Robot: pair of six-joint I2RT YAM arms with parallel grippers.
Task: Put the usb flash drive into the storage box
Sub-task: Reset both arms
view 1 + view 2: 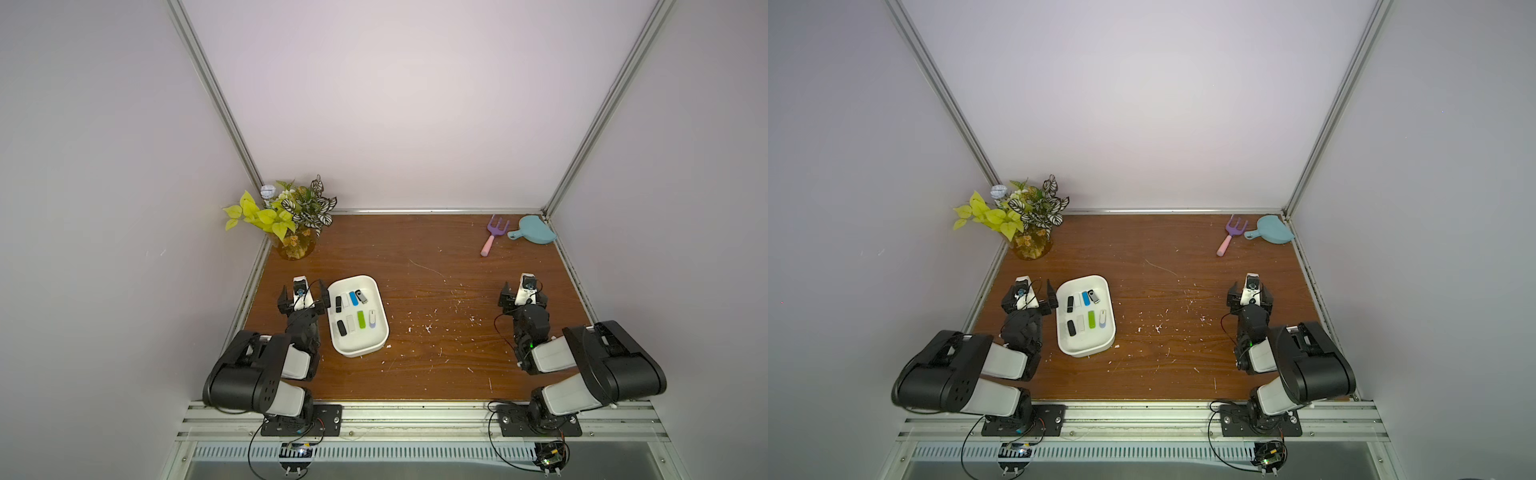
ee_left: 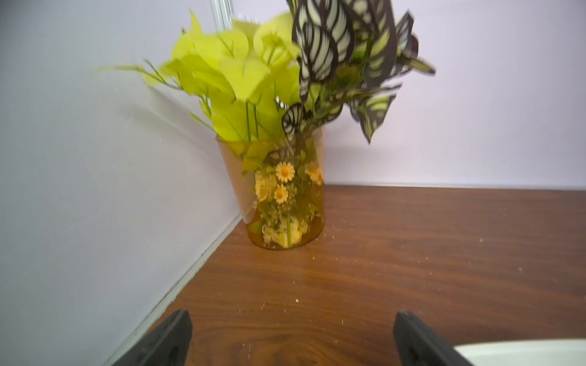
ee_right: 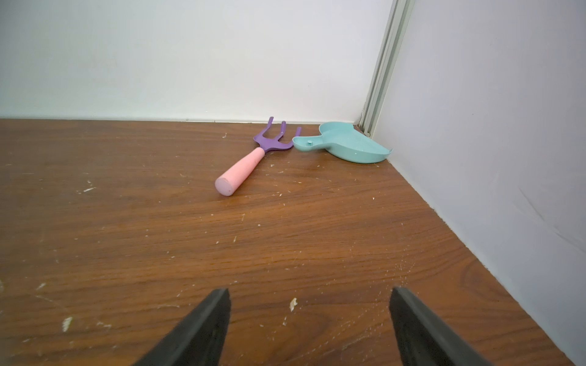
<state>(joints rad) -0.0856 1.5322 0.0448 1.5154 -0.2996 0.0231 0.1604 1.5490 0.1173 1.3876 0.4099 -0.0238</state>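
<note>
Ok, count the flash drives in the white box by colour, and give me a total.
In the box:
black drives: 2
white drives: 2
blue drive: 1
green drive: 1
black-and-silver drive: 1
white-and-lilac drive: 1
Total: 8

Robot test cell in a laboratory.
Plain pale wall panels [image 1: 374, 104] in aluminium framing [image 1: 216, 95] enclosed a scuffed wooden tabletop [image 1: 436, 353]; two arms were bolted to a slotted rail [image 1: 415, 415] at 6 o'clock, and a vase of artificial plants [image 1: 291, 216] stood as a prop at 10 o'clock.
</note>
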